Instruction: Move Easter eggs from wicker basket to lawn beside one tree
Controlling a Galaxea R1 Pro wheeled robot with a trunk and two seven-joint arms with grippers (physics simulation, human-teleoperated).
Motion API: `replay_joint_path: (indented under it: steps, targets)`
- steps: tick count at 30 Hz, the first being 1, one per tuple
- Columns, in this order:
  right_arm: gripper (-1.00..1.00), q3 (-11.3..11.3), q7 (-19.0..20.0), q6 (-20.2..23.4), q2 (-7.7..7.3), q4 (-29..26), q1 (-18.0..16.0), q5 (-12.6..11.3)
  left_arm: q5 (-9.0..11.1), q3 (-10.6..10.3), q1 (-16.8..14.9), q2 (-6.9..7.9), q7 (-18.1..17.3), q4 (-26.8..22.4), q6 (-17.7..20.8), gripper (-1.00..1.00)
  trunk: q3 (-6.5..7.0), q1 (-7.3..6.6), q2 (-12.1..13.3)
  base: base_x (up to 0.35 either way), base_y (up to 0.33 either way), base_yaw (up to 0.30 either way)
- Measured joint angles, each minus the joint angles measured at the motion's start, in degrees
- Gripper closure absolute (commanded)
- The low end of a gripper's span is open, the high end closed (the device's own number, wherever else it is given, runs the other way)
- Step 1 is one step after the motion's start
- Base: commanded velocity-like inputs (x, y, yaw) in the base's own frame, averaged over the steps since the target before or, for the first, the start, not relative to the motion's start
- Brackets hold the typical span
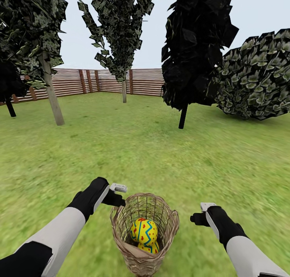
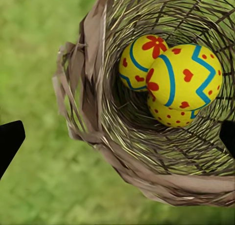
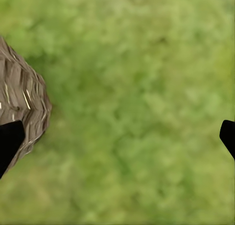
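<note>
Basket: wicker basket (image 1: 145,236) stands on the lawn (image 1: 161,148) between both arms.
Eggs: three Easter eggs (image 2: 171,80) lie inside it.
Left gripper (image 1: 117,193): fingers spread, empty, beside rim.
Right gripper (image 1: 200,213): fingers spread, empty, over grass.

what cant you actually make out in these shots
- Third egg: left wrist view shows just a sliver, under the top egg; in the head view it shows only partly.
- Basket base: cut off by the head view's lower edge.
- Right gripper: fingertips cut by the right wrist view's side edges.
- Basket in the right wrist view: a blurred piece of wall at the edge.
</note>
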Motion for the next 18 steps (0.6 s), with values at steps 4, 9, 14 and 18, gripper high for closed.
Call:
replay_joint_path:
  steps: [4, 9, 14, 18]
  targets:
    - [-1.00, 0.00, 0.06, 0.00, 0.00, 0.00, 0.00, 0.00, 0.00, 0.03, -0.10, 0.01, 0.13, 0.00, -0.04, -1.00, -0.72, 0.88, -1.60, 0.000, 0.000, 0.000]
    - [-1.00, 0.00, 0.08, 0.00, -0.08, -0.04, 0.00, -0.08, 0.00, 0.02, -0.12, -0.01, 0.29, 0.00, -0.07, -1.00, -1.62, 1.98, -3.61, 0.000, 0.000, 0.000]
    - [-1.00, -0.02, 0.08, 0.00, -0.09, 0.00, 0.00, -0.09, -0.03, -0.05, -0.12, -0.09, 0.19, 0.04, -0.07, -1.00, -2.16, 2.64, -4.83, 0.000, 0.000, 0.000]
    - [-1.00, -0.01, 0.08, 0.00, -0.05, -0.05, 0.00, -0.06, 0.00, -0.05, -0.12, -0.03, 0.10, -0.01, -0.13, -1.00, -2.16, 2.64, -4.83, 0.000, 0.000, 0.000]
